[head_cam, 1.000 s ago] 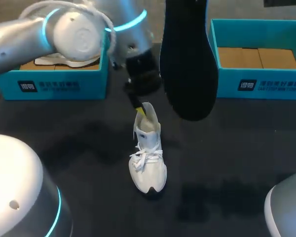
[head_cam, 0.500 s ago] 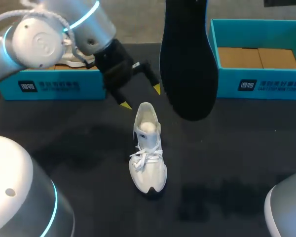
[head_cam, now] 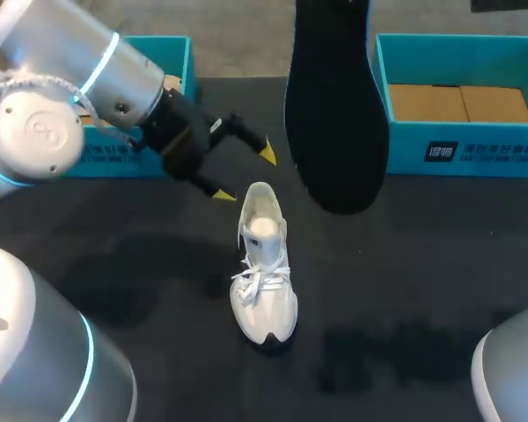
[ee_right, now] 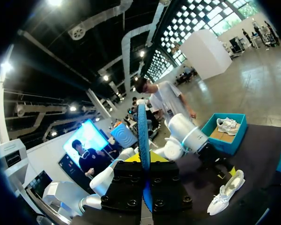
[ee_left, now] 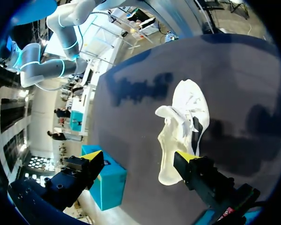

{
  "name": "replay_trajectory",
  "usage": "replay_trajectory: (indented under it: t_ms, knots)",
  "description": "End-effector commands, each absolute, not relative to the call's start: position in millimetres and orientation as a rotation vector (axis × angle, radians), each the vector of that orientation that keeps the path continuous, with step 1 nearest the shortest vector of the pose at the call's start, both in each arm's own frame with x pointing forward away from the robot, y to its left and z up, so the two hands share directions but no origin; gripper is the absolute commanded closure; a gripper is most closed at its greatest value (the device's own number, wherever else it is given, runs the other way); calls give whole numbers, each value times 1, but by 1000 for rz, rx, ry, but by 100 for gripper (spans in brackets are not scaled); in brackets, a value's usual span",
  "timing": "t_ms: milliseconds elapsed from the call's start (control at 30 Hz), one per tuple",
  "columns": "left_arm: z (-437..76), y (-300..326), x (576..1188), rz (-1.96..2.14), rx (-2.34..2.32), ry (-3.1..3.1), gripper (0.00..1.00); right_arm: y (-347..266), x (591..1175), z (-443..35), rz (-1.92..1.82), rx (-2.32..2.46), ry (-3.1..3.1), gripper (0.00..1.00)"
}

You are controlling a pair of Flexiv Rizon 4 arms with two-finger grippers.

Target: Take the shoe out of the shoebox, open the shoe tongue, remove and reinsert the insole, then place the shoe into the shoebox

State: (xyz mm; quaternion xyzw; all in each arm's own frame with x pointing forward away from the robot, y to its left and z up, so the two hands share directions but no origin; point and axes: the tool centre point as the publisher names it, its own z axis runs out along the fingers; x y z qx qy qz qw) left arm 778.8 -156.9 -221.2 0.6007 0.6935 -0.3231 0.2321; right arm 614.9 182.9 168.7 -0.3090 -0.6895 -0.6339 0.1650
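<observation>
Left gripper (head_cam: pixel 245 173) is hanging spread, empty; shoe (head_cam: pixel 262 264) sitting unheld just ahead of its fingers. Right gripper (ee_right: pixel 144 158) is pinching insole (head_cam: pixel 334 114). Risk: reinsertion shoving the unsupported shoe over.

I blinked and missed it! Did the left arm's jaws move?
Yes. The left jaws drew back from the shoe toward the left shoebox.

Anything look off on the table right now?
Only the black insole: it is out of the white shoe, held upright above the table by the right gripper. That fits this step; nothing spilled or damaged.
</observation>
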Motion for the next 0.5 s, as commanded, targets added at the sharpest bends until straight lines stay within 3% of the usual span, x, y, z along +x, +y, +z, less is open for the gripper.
replay_trajectory:
  t_ms: [33, 500]
  knots:
    - [-224, -155, 776, -953, 1566, 1829, 0, 187, 617, 170, -1803, -880, -1965, 100]
    - [-199, -137, 795, -1024, 1637, 1352, 0, 187, 617, 170, -1803, -880, -1965, 100]
